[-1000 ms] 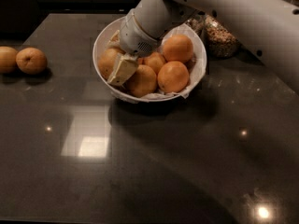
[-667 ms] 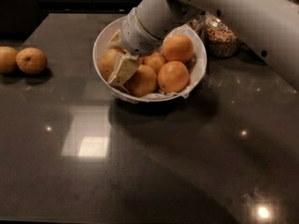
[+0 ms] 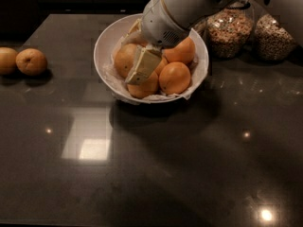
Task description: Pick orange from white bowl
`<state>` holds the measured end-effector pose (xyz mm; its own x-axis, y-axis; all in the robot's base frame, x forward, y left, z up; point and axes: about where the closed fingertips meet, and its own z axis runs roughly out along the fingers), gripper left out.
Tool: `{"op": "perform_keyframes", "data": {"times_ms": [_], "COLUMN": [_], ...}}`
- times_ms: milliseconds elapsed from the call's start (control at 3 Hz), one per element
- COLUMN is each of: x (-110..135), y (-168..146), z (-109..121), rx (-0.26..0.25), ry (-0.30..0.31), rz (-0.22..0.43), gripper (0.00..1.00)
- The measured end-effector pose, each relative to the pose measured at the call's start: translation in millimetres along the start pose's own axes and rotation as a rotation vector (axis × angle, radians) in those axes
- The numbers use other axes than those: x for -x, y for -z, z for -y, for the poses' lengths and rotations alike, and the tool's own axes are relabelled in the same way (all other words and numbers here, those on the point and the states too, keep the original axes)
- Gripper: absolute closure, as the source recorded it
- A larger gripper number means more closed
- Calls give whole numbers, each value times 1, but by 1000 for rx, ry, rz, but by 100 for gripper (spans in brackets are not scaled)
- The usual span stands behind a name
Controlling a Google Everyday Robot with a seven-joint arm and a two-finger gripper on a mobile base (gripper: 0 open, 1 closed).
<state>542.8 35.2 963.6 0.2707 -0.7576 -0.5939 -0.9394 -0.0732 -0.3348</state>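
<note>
The white bowl [image 3: 101, 44], lined with crumpled white paper, stands at the back middle of the dark counter and holds several oranges. One orange [image 3: 174, 77] lies at the front right, one [image 3: 182, 51] behind it, one [image 3: 124, 59] at the left and one [image 3: 145, 87] at the front. My gripper [image 3: 141, 67] reaches down from the upper right into the middle of the bowl, its cream tip among the oranges and against the left and front ones. The white arm hides the back of the bowl.
Two loose oranges [image 3: 31, 61] [image 3: 5, 60] lie on the counter at the far left. Two glass jars of grain [image 3: 230, 32] [image 3: 275, 38] stand right behind the bowl at the right. The counter's dark top [image 3: 151, 164] stretches in front of the bowl.
My gripper has shifted a little to the right inside the bowl, toward its middle. The bowl stays in place, but the left orange has shifted right, toward the middle.
</note>
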Motion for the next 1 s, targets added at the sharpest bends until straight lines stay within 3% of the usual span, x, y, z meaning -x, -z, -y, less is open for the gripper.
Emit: {"op": "perform_keyframes", "data": {"times_ms": [1000], "x": [-62], "y": [81], "z": [-37], "rx": [-147], "ry": [-100], "rz": [-104], "gripper": [100]}}
